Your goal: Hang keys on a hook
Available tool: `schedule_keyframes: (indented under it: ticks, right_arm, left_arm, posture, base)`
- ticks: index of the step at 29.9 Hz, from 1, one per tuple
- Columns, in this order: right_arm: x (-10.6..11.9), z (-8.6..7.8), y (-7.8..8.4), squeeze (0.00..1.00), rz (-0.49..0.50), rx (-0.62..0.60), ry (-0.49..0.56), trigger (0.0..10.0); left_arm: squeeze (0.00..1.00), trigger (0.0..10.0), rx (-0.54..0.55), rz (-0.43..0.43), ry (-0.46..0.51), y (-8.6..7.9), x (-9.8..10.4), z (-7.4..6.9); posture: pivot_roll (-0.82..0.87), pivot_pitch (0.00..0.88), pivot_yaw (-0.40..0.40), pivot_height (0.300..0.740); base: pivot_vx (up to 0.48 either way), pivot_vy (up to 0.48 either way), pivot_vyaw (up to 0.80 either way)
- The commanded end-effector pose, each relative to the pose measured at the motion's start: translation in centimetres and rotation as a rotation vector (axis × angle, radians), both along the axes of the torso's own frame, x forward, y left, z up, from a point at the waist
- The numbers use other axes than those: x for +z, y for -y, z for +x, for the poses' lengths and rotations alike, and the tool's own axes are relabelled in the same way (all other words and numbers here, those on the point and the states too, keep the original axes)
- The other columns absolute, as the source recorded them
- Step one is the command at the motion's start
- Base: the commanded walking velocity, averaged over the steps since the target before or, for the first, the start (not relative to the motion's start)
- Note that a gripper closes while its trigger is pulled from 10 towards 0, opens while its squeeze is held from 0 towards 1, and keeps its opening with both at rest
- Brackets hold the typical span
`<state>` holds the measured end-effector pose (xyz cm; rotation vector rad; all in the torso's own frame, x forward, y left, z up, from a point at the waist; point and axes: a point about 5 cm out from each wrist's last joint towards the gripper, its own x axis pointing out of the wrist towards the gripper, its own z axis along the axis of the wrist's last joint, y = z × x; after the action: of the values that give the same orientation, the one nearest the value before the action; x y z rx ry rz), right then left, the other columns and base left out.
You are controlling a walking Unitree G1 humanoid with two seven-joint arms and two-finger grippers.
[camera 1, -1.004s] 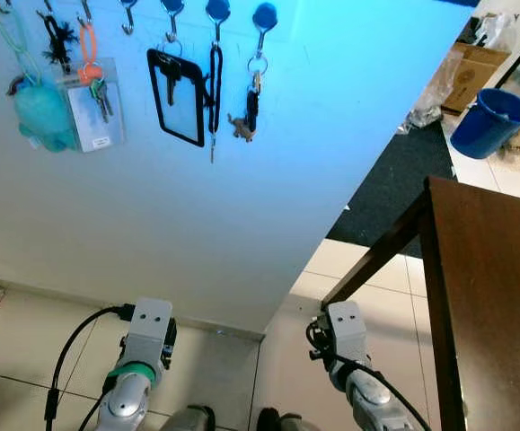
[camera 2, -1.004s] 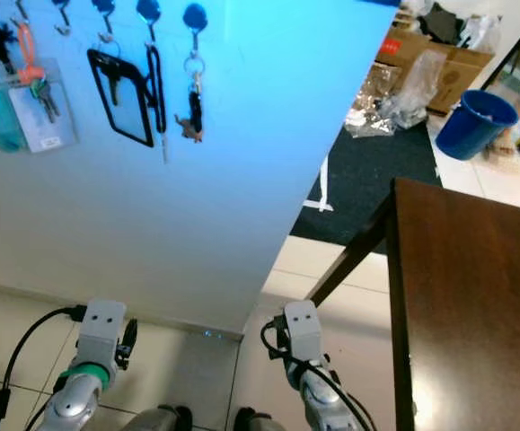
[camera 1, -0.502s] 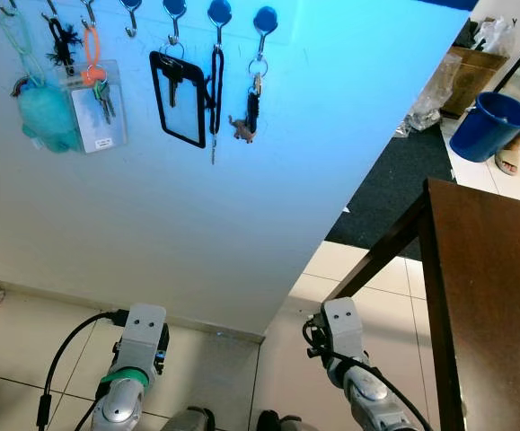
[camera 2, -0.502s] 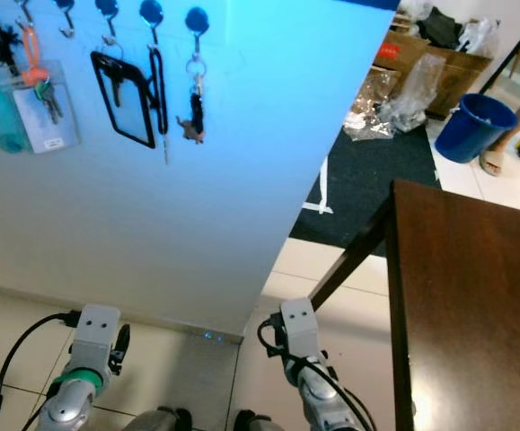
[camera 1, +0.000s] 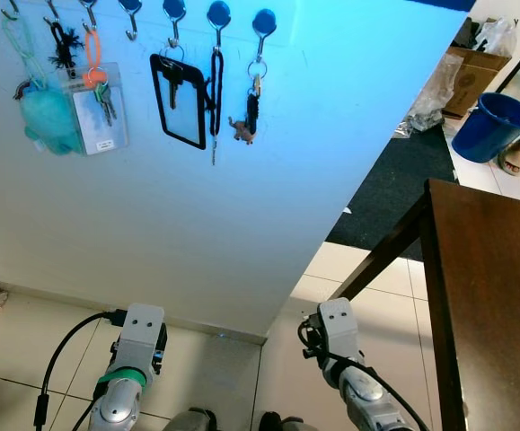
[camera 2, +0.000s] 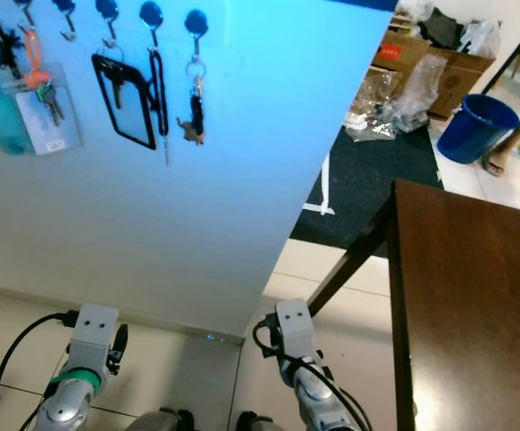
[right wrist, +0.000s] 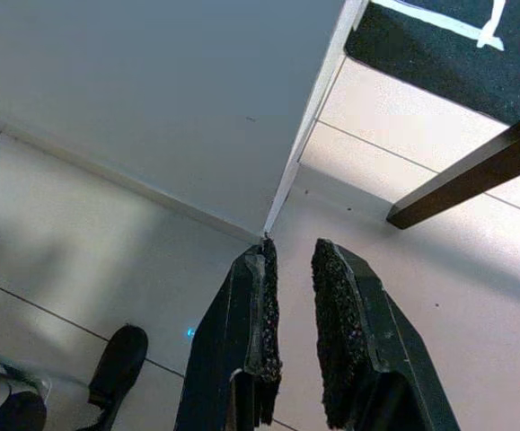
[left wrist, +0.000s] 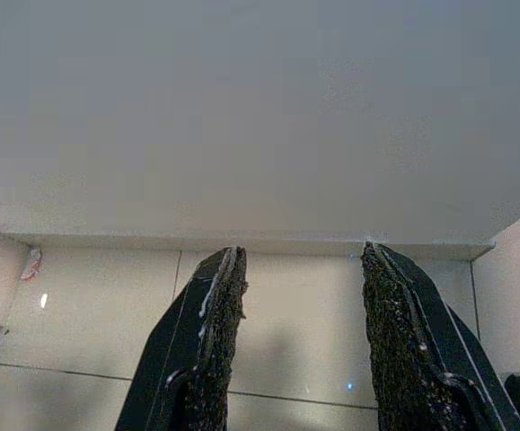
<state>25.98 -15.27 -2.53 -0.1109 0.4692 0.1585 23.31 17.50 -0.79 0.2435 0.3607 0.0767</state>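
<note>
Both arms low. Left gripper (left wrist: 300, 337) open, right gripper (right wrist: 291, 332) nearly closed, both empty; I need the keys before approaching the hooks (camera 1: 134, 9).

Upper left of the head views, a smooth matt white wall (camera 1: 242, 206) carries glossy blue hooks (camera 1: 217, 13). From them hang metal keys (camera 1: 253, 101) on a shiny ring, a black-framed clear plastic badge holder (camera 1: 179, 99), another clear plastic sleeve (camera 1: 96, 112) and a fuzzy teal cloth toy (camera 1: 44, 117). At right, the dark wood surface (camera 1: 493, 305) has a soft sheen. The pale floor tiles (camera 1: 26, 341) look glossy; the dark mat (camera 1: 394, 189) looks rough. The blue bucket (camera 1: 491, 124) is smooth plastic. The left end effector (left wrist: 300, 359) and right end effector (right wrist: 291, 337) have gritty, rough black pads (left wrist: 219, 350).
</note>
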Motion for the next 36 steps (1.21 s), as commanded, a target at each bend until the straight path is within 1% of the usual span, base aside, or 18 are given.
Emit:
schedule_keyframes:
  ticks: [1, 5, 7, 8, 11, 12, 15, 17, 18, 19, 23, 27, 30, 36]
  right_arm:
    - [-0.5, -0.5, 0.4, 0.0, -0.002, -0.027, -0.03, 10.0]
    - [-0.2, -0.3, -0.4, 0.0, -0.016, 0.037, -0.008, 10.0]
    - [-0.1, -0.1, -0.4, 0.0, -0.011, 0.017, -0.003, 10.0]
    - [-0.1, 0.0, -0.4, 0.0, -0.003, 0.01, 0.0, 10.0]
    - [0.0, 0.0, -0.4, 0.0, 0.002, 0.007, 0.003, 10.0]
    - [0.0, 0.0, -0.6, 0.0, -0.001, 0.026, 0.01, 10.0]
    - [0.1, 0.0, -0.8, 0.0, -0.004, 0.042, 0.019, 10.0]
    - [0.1, 0.0, -0.7, 0.0, 0.001, 0.024, 0.018, 10.0]
    - [0.1, 0.0, -0.7, 0.0, 0.001, 0.024, 0.018, 10.0]
    - [0.1, -0.1, -0.7, 0.0, -0.002, 0.045, 0.024, 10.0]
    - [0.1, -0.1, -0.7, 0.0, -0.007, 0.054, 0.026, 10.0]
    - [0.2, 0.1, -0.4, 0.0, -0.008, 0.029, 0.024, 10.0]
    - [0.3, 0.2, -0.7, 0.0, -0.008, 0.05, 0.033, 10.0]
    - [0.3, 0.2, -0.7, 0.0, -0.004, 0.037, 0.033, 10.0]
  left_arm:
    - [0.0, 10.0, -0.003, 0.009, -0.03, 0.1, -0.7, -0.7]
    - [0.0, 10.0, 0.01, 0.014, -0.025, -0.2, -0.6, -0.8]
    - [0.0, 10.0, 0.017, 0.022, -0.026, -0.6, -0.6, -0.8]
    - [0.0, 10.0, 0.02, 0.025, -0.023, -0.7, -0.6, -0.8]
    - [0.0, 10.0, 0.021, 0.027, -0.021, -0.8, -0.5, -0.8]
    - [0.0, 10.0, 0.023, 0.028, -0.018, -0.9, -0.5, -0.9]
    - [0.0, 10.0, 0.029, 0.029, -0.021, -1.1, -0.6, -1.3]
    - [0.0, 10.0, 0.033, 0.034, -0.029, -1.2, -0.8, -1.8]
    - [0.0, 10.0, 0.033, 0.034, -0.029, -1.2, -0.8, -1.8]
    - [0.0, 10.0, 0.037, 0.035, -0.032, -1.3, -0.8, -1.9]
    - [0.0, 10.0, 0.041, 0.034, -0.034, -1.3, -0.9, -1.9]
    - [0.0, 10.0, 0.038, 0.032, -0.036, -1.0, -0.9, -1.7]
    - [0.0, 10.0, 0.035, 0.029, -0.034, -1.0, -0.8, -1.6]
    - [0.0, 10.0, 0.015, 0.028, -0.021, -0.8, -0.7, -1.4]
  posture:
    - [0.18, 0.098, -0.001, 0.74]
    - [0.19, 0.09, 0.005, 0.74]
    - [0.19, 0.09, 0.005, 0.74]
    - [0.19, 0.111, 0.002, 0.74]
    - [0.19, 0.111, 0.002, 0.74]
    - [0.2, 0.114, 0.003, 0.74]
    - [0.19, 0.121, 0.005, 0.74]
    - [0.19, 0.145, 0.0, 0.74]
    - [0.19, 0.145, 0.0, 0.74]
    - [0.19, 0.15, -0.002, 0.74]
    - [0.19, 0.141, -0.004, 0.74]
    - [0.19, 0.142, -0.006, 0.74]
    - [0.19, 0.141, -0.01, 0.74]
    - [0.18, 0.125, -0.005, 0.74]
  base:
    - [0.0, 0.0, 0.0]
    - [0.0, 0.0, 0.0]
    - [0.0, 0.0, 0.0]
    - [0.0, 0.0, 0.0]
    - [0.0, 0.0, 0.0]
    - [0.0, 0.0, 0.0]
    - [0.0, 0.0, 0.0]
    - [0.0, 0.0, 0.0]
    - [0.0, 0.0, 0.0]
    - [0.0, 0.0, 0.0]
    - [0.0, 0.0, 0.0]
    - [0.0, 0.0, 0.0]
    - [0.0, 0.0, 0.0]
    - [0.0, 0.0, 0.0]
